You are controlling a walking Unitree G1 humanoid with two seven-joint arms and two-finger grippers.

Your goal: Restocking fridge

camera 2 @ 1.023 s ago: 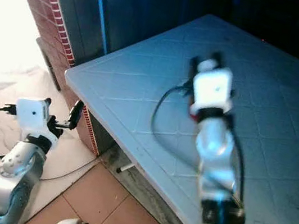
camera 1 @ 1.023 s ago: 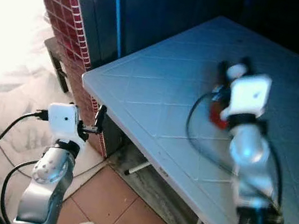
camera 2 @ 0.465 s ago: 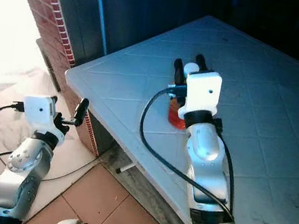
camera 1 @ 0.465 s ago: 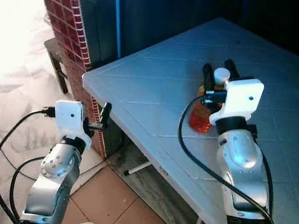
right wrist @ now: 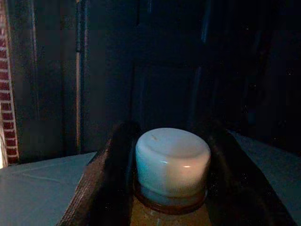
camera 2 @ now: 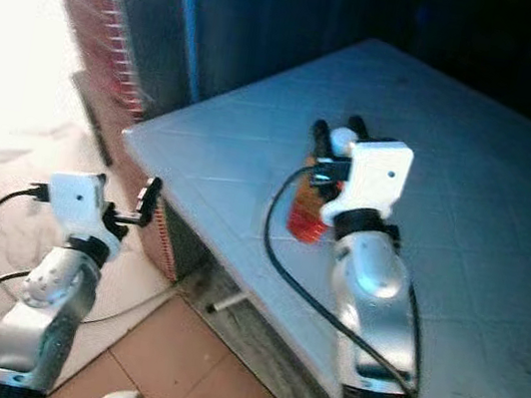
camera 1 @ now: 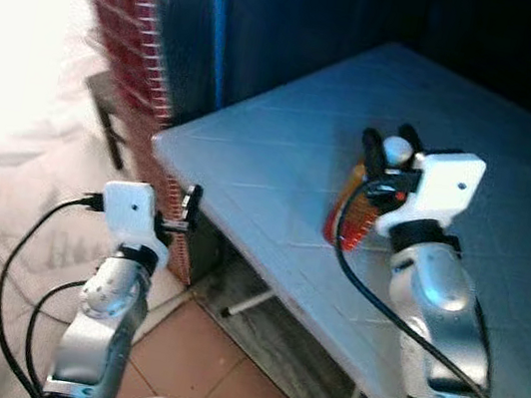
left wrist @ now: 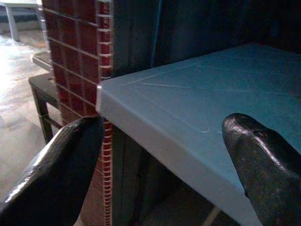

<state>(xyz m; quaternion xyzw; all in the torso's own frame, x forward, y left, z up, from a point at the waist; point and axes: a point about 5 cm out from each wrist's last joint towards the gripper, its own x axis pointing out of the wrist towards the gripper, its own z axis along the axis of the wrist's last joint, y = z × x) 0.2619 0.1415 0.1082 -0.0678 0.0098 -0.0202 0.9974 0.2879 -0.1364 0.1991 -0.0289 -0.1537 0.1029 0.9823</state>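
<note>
Bottle (camera 1: 350,204) in the centre of the head view is an orange one with a white cap (right wrist: 172,160), and it now leans off the grey table (camera 1: 282,161), tilted toward the left of the frame. The right gripper (camera 1: 390,150) has its two black fingers closed on either side of the bottle's neck, just under the cap, as the right wrist view shows plainly. The left gripper (camera 1: 188,209) hangs at lower left, just off the table's near corner beside the brick pillar (camera 1: 131,26), its fingers (left wrist: 56,179) spread apart and holding nothing.

I judge the step in hand to be carrying the bottle to the fridge. The next move calls for a firm hold on the neck and a steady carry, since the tilted bottle could swing or slip.

Half a second ago the bottle was upright in the air within the same grip; it has since tipped and its base looks raised. The whole picture has shifted slightly, so the camera moved too.
</note>
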